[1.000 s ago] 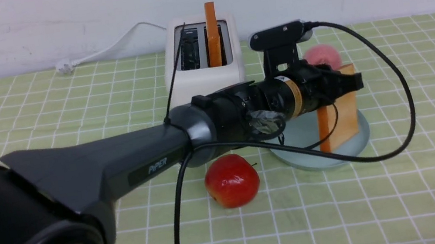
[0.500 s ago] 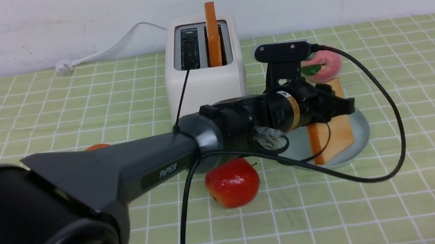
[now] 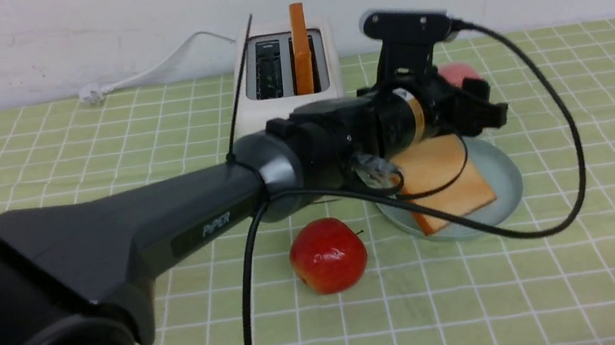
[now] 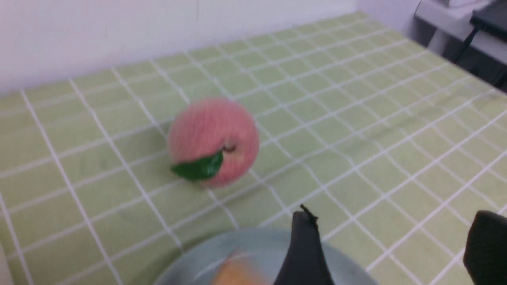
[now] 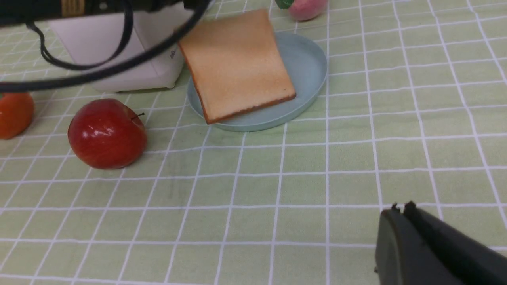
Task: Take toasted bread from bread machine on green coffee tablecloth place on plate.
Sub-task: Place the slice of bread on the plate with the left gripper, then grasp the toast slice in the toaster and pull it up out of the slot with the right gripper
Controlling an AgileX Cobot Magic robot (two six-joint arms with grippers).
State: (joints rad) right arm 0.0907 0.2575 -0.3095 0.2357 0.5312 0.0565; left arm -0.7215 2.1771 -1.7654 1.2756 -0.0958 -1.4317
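Toast (image 3: 446, 180) beneath left gripper (image 3: 487, 105) (jaws apart)

The toasted bread (image 5: 237, 65) lies on the plate (image 5: 307, 65).

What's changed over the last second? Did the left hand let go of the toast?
Yes. The left hand opened and lifted off the toast slice, which dropped from standing on edge to lying flat on the plate. Unchanged: second slice in the bread machine, red apple.

Only "PiPER" can be read, in pale letters on the left arm (image 3: 166, 221) casing.
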